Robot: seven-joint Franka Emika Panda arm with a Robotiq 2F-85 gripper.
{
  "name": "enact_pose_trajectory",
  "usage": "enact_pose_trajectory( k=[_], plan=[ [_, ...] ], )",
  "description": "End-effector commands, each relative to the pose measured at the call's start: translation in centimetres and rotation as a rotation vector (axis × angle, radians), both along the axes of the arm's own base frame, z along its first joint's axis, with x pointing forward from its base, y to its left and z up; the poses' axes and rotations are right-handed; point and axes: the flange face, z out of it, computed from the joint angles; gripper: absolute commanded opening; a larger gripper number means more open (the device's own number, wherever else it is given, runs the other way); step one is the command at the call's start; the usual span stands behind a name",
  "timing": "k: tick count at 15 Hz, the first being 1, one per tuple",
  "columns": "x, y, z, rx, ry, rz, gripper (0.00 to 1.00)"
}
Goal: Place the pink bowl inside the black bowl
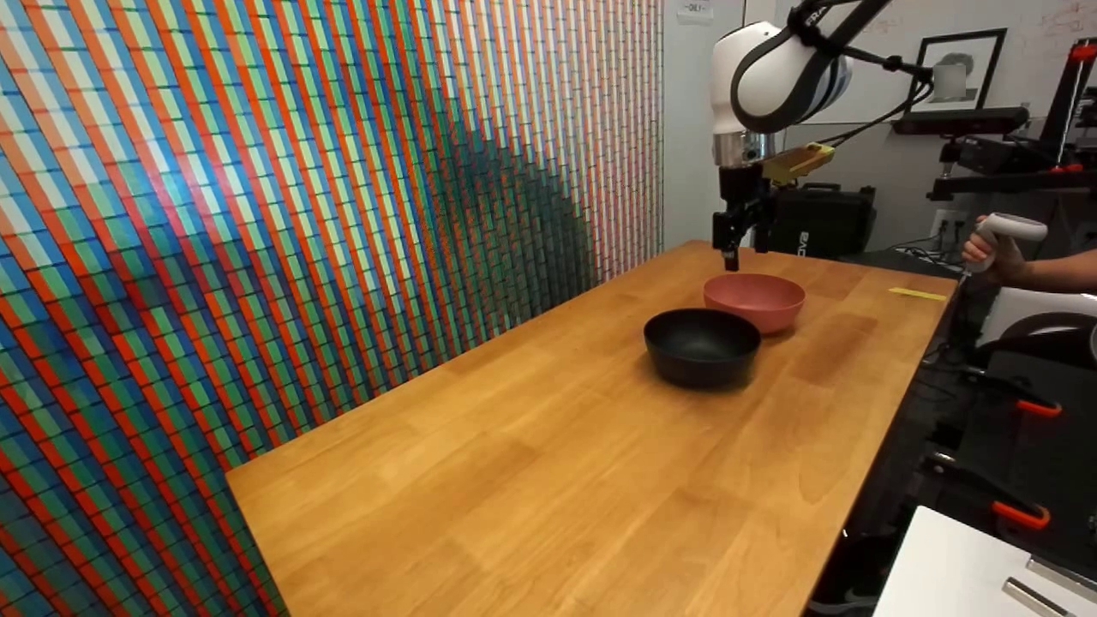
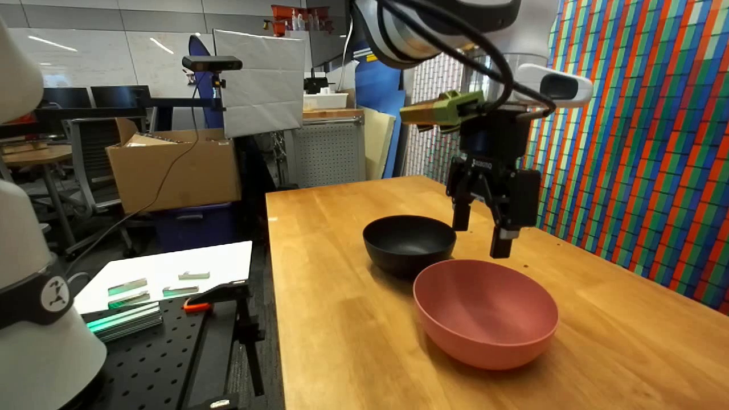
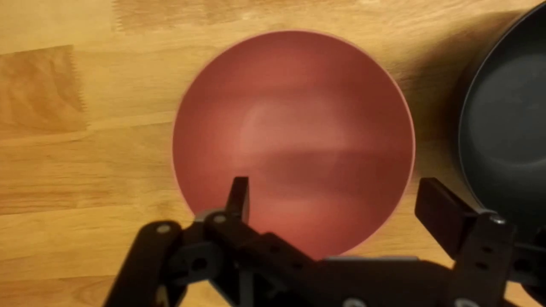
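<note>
The pink bowl [image 1: 758, 300] stands upright on the wooden table, just beside the black bowl [image 1: 703, 350]. Both also show in an exterior view, the pink bowl [image 2: 484, 310] nearer that camera and the black bowl [image 2: 407, 245] behind it. In the wrist view the pink bowl [image 3: 294, 123] fills the middle, and the black bowl [image 3: 512, 119] is cut off at the right edge. Both bowls look empty, with a small gap between them. My gripper [image 3: 334, 181] is open and holds nothing. It hangs above the bowls, pointing down, in both exterior views [image 1: 746, 251] [image 2: 481, 239].
The wooden table [image 1: 514, 480] runs along a colourful striped wall [image 1: 343, 188]. A strip of yellow tape [image 1: 917, 294] lies near the table's edge. A person's hand [image 1: 994, 257] holds a white controller beside the table. A white-topped side table [image 2: 228, 259] stands apart.
</note>
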Motion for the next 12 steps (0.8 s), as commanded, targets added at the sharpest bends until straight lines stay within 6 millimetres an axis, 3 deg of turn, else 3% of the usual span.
enact_pose_trajectory(
  k=[1, 7, 8, 9, 12],
  plan=[
    [3.0, 1.9, -2.5, -0.032, 0.008, -0.031, 1.00],
    [4.5, 4.3, -5.9, -0.050, 0.034, -0.050, 1.00],
    [4.6, 4.5, -6.3, -0.058, 0.037, -0.048, 0.75],
    [4.7, 4.6, -6.6, -0.061, 0.039, -0.048, 0.73],
    [4.9, 4.7, -7.2, -0.066, 0.046, -0.054, 0.49]
  ],
)
